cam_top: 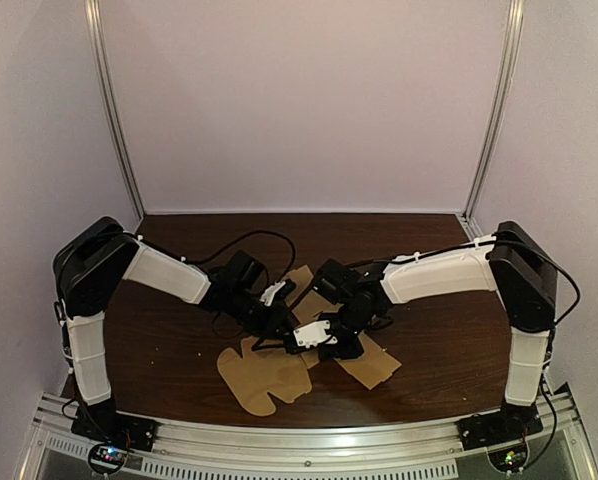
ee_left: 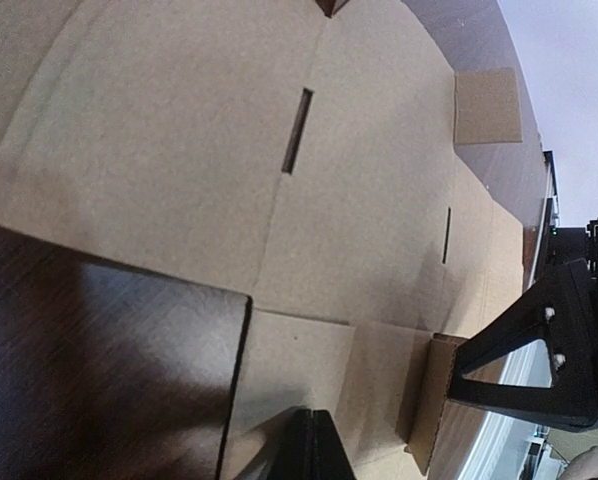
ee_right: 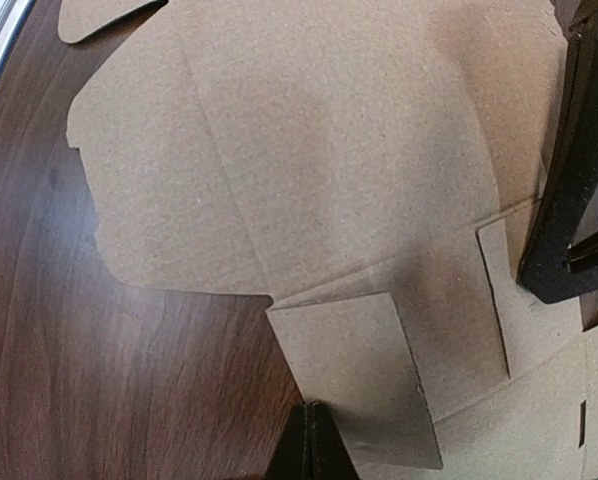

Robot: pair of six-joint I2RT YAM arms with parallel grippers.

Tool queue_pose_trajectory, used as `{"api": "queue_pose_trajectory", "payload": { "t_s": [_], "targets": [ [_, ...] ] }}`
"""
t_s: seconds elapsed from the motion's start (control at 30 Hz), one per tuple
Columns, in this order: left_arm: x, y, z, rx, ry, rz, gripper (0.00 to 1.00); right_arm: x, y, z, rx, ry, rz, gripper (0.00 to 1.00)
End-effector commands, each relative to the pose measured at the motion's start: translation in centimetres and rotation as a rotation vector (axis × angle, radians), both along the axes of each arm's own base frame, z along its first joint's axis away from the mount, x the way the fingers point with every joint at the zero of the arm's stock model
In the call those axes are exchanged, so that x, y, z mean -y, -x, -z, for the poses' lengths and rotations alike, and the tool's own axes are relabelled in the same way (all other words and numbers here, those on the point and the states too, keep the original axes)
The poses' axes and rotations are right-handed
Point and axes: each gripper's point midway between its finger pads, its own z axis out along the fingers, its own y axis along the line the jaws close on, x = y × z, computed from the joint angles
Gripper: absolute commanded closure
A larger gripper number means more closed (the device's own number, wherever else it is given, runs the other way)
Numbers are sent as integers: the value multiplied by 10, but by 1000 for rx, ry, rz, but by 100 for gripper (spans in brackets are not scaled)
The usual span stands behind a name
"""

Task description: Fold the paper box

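**A:** Starting at the right gripper (ee_right: 309, 446): its fingertips are pressed together on the free edge of a small flap (ee_right: 354, 375). It reads as a pinch, with the flap lifted off the sheet.

**B:** And the left gripper (ee_left: 314, 452) has its tips together too, down at the card. Gripping it or just pinning it? Can't tell from here.

**A:** The step in hand, I'd say, is raising a first side flap while the other arm steadies the sheet. Early days, nothing stands as a wall yet.

**B:** The next move calls for swinging that flap over its crease without dragging the sheet, with the left arm holding firm.

**A:** Now the box blank (cam_top: 261, 376) itself: brown card, lying open and mostly flat on the dark wooden table (cam_top: 449, 340). It sits mid-table between the two arms, rounded lobes toward the near edge.

**B:** There are narrow slots (ee_left: 297, 130) cut by the creases, ready for tabs. It's thin stuff and likely to buckle if tugged sideways.
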Motion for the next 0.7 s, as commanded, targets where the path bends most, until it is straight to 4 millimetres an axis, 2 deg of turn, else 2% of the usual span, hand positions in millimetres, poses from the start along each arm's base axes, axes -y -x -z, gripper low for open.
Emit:
{"api": "queue_pose_trajectory", "payload": {
  "t_s": [0.0,0.37,0.67],
  "targets": [
    [-28,26,46,-135,-162,-11,100,-12,0,-1,25,-15,-15,99],
    [-30,29,53,-143,-166,-12,100,-20,-4,-18,22,-43,3,99],
    [-30,29,54,-144,-165,-11,100,-15,-2,4,19,16,-10,99]
  ]
}}
